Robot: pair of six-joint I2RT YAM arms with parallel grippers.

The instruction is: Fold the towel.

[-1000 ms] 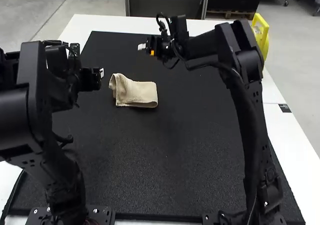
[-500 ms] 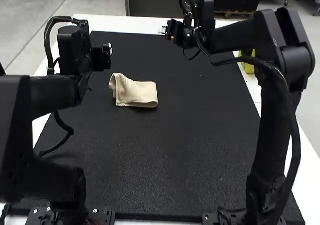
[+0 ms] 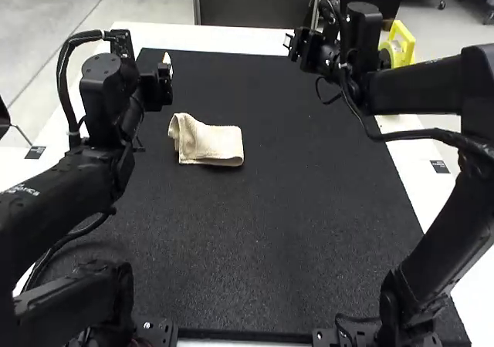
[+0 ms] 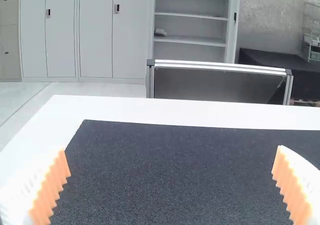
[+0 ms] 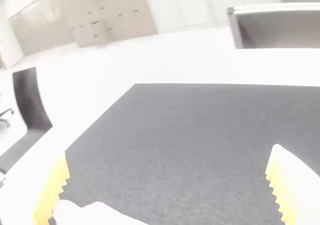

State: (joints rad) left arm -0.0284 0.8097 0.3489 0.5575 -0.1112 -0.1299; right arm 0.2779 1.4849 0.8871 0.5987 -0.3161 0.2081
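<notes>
Towel lies folded on black mat

From where I stand, the beige cloth sits left of the mat's middle, doubled over, its left end rucked up. The left gripper hangs beyond that end, pincer wide and empty. The right gripper, also wide and empty, is farther off, beyond the towel and to its right.

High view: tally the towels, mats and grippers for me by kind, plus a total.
Towels: 1, the beige towel
Mats: 1, the black mat
Grippers: 2, the left gripper and the right gripper
Total: 4
</notes>
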